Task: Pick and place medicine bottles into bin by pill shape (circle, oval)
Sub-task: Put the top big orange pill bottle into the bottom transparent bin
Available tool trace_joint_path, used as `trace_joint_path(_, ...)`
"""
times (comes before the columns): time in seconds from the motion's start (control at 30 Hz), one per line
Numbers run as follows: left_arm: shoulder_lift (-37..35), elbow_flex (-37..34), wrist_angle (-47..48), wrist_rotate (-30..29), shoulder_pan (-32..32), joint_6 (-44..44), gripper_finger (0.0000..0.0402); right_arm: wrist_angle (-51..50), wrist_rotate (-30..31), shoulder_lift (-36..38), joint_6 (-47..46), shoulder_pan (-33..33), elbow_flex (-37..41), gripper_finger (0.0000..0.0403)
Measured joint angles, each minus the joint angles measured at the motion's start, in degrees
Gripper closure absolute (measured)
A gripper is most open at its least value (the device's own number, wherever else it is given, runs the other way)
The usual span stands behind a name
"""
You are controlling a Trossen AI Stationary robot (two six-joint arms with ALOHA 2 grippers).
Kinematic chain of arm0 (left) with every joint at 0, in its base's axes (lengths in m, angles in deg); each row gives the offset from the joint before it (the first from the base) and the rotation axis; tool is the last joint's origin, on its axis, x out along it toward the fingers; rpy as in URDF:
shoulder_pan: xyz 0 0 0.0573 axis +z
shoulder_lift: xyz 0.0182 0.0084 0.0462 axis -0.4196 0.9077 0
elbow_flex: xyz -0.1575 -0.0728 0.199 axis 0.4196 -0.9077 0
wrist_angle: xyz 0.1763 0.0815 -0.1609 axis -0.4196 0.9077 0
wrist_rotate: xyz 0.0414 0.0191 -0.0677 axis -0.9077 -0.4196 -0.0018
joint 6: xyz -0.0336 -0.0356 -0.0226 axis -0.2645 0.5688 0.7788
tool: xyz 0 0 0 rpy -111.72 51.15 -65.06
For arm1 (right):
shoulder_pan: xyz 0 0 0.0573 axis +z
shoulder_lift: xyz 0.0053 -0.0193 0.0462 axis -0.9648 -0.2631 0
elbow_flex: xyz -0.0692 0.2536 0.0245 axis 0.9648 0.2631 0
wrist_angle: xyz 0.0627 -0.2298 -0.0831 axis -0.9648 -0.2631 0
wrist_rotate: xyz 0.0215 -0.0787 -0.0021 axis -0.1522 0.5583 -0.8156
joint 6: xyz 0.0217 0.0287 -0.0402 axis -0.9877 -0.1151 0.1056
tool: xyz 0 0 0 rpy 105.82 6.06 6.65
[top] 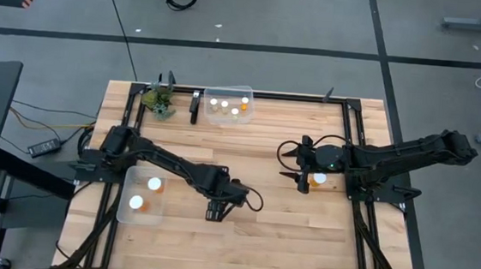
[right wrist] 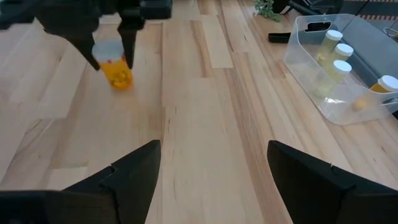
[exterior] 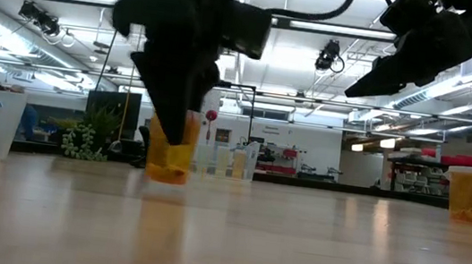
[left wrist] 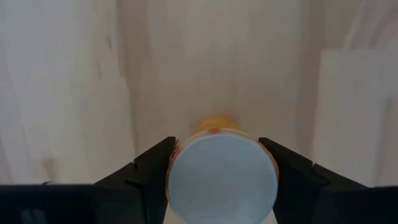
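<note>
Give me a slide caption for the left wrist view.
Left gripper fingers close on either side of a white-capped amber medicine bottle above the wooden table.

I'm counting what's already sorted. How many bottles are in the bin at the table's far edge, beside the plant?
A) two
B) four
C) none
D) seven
B: the high view shows four white caps inside the far bin, and the right wrist view shows four bottles in it too.
</note>
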Motion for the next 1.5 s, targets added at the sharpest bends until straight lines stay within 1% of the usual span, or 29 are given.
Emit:
trace_joint_path(0.13, -1.1, 0.0, 2.4, 0.0, -1.6, 0.0, 0.0177, 0.0, 0.0, 0.0, -0.6, 0.0, 0.0, 0.0102)
trace_joint_path(0.27, -2.6, 0.0, 4.4, 0.0, -3.0, 1.0, 0.0179, -0.4, 0.0, 0.0, -1.3, 0.0, 0.0, 0.0102)
trace_joint_path(0.4, -4.1, 0.0, 8.3, -1.8, -4.6, 3.3, 0.0185, -0.4, 0.0, 0.0, -1.7, 0.0, 0.0, 0.0102)
trace_joint_path(0.53, -5.8, -0.5, 10.7, -3.5, -6.5, 5.4, 0.0180, -0.6, 0.0, 0.0, -2.4, 0.0, 0.0, 0.0102)
trace_joint_path(0.67, -9.0, -3.6, 10.8, -4.4, -8.7, 8.4, 0.0176, -0.4, 0.0, 0.1, -3.3, 0.0, 0.0, 0.0102)
trace_joint_path(0.83, -14.0, -7.8, 10.9, -5.7, -11.0, 14.0, 0.0183, -0.1, 0.0, 0.1, -4.4, -0.1, 0.0, 0.0102)
trace_joint_path(1.03, -19.7, -11.6, 10.7, -6.7, -14.5, 20.3, 0.0177, -0.1, 0.0, 0.1, -6.0, -1.7, 0.0, 0.0102)
trace_joint_path(1.3, -27.4, -17.8, 10.9, -9.1, -19.4, 30.2, 0.0181, 0.0, 0.0, 0.1, -6.4, -2.3, 0.0, 0.0102)
trace_joint_path(1.5, -32.2, -20.5, 11.1, -9.3, -22.6, 36.6, 0.0177, 0.0, 0.0, 0.1, -7.9, -2.5, 0.0, 0.0102)
